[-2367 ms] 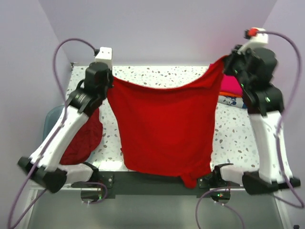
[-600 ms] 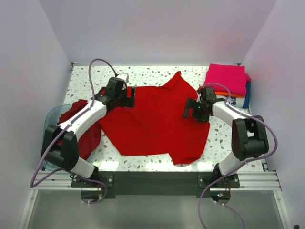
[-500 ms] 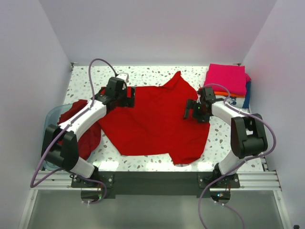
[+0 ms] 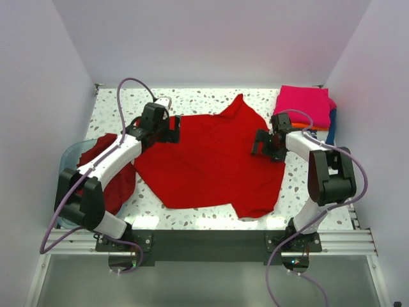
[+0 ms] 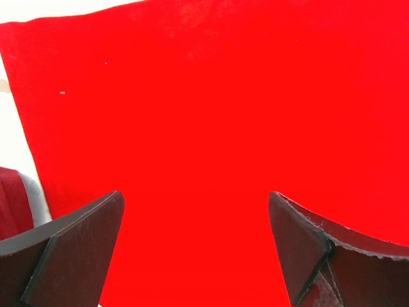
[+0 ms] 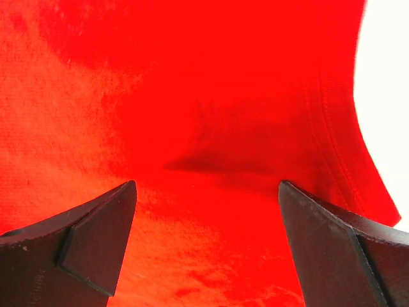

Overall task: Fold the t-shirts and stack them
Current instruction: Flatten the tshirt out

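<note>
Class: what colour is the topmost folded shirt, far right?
Magenta pink folded shirt, best in top external view.

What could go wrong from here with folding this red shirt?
The red shirt lies crooked, so a fold may come out lopsided. Its left edge sits close to a second shirt spilling from the tub; the left gripper, open, might snag both. The right gripper, open too, sits near the folded stack and could knock it.

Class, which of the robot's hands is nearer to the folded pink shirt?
Right. The right hand is just left of the pink shirt; the left hand is far off, across the red shirt.
</note>
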`<state>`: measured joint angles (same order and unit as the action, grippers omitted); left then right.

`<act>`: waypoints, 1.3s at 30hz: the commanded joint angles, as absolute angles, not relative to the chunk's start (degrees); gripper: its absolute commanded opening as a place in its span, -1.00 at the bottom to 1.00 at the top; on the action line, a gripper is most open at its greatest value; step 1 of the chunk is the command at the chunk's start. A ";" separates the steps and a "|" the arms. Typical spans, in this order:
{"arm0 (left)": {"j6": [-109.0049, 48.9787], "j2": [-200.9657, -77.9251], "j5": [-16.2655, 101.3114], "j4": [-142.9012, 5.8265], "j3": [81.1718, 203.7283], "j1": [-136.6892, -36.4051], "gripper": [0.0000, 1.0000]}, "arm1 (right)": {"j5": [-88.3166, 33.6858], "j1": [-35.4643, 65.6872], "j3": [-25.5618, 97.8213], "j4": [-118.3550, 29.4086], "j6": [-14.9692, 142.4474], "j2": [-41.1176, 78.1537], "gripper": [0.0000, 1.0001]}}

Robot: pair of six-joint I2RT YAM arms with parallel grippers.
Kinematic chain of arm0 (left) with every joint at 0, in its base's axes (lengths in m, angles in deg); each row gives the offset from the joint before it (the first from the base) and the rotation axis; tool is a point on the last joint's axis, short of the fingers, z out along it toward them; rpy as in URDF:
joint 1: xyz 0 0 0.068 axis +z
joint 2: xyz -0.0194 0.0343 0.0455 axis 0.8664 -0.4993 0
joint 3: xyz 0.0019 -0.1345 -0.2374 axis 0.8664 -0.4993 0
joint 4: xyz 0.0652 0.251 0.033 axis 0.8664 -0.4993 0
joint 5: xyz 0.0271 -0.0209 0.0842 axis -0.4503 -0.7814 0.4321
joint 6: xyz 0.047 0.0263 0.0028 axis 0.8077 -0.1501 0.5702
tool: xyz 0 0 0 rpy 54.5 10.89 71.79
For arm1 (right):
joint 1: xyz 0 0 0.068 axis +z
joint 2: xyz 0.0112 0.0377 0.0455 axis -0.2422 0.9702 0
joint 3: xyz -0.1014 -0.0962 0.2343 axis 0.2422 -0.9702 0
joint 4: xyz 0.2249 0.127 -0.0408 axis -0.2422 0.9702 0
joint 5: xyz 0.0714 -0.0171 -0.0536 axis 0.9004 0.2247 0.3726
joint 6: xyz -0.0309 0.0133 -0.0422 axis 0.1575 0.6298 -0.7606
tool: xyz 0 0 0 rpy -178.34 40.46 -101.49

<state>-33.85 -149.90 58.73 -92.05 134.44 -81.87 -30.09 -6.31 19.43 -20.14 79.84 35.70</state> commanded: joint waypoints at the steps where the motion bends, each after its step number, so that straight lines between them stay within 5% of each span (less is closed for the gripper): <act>1: -32.67 -147.80 59.57 -89.27 134.97 -81.49 1.00 | -33.29 -8.65 21.49 -18.70 79.51 39.12 0.93; 10: -32.85 -147.97 59.13 -89.27 135.32 -80.61 1.00 | -34.60 -13.05 27.37 -17.47 78.37 43.78 0.92; 16: -33.46 -147.89 57.99 -89.36 135.67 -79.47 1.00 | -33.90 -10.86 27.56 -17.82 75.65 34.32 0.82; 28: -36.18 -147.71 60.01 -90.77 135.76 -75.34 1.00 | -47.51 26.48 21.41 -20.10 84.07 15.75 0.68; 39: -36.45 -147.18 60.89 -90.77 135.41 -73.93 1.00 | -56.92 57.95 26.40 -25.55 89.09 29.62 0.29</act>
<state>-35.45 -148.70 60.00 -92.33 134.44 -74.31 -51.45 54.08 22.82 -22.87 86.51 26.32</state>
